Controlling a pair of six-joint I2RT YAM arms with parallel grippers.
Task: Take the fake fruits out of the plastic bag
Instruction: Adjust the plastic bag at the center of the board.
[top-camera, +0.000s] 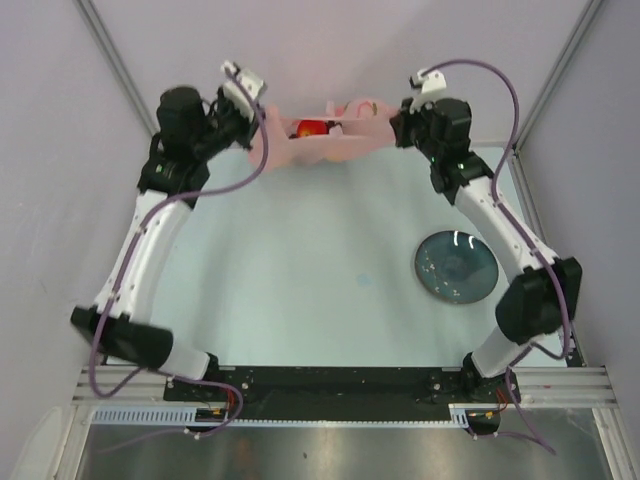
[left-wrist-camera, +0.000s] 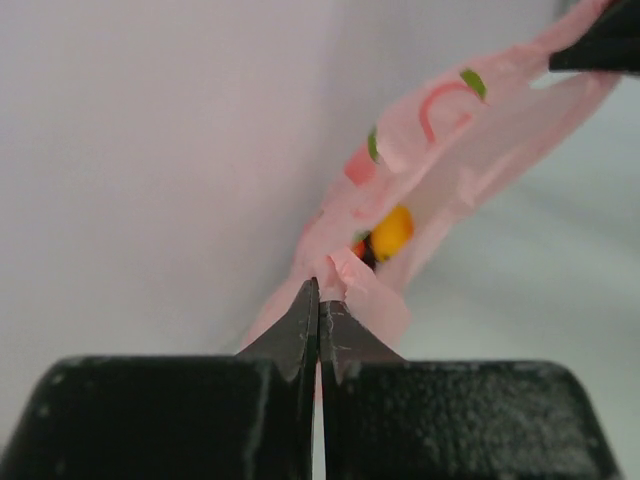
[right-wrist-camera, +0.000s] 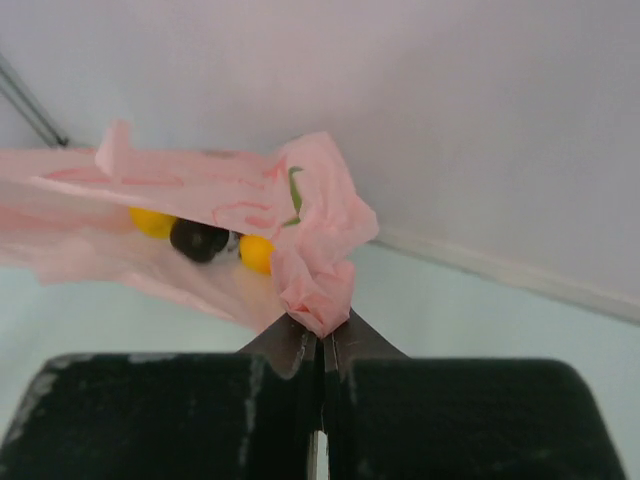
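Left gripper (left-wrist-camera: 318, 292): black jaws pressed together, pinching a crumpled fold of the plastic bag (left-wrist-camera: 450, 135). Right gripper (right-wrist-camera: 320, 335): jaws likewise closed, clamping a bunched corner of the same bag. Bag: thin, crinkled, translucent pink film with red and green printed marks, unreadable; stretched between both grippers at 12 o'clock of the pale table (top-camera: 300, 270), by the back wall. Contents, seen through the film: yellow-orange round fruit (right-wrist-camera: 257, 252); glossy red apple (top-camera: 312, 128); dark rounded fruit (right-wrist-camera: 198, 240). Dark round plate (top-camera: 457, 265), glossy, at 3 o'clock.

fruits (right-wrist-camera: 255, 252) half hidden inside bag (right-wrist-camera: 200, 185)
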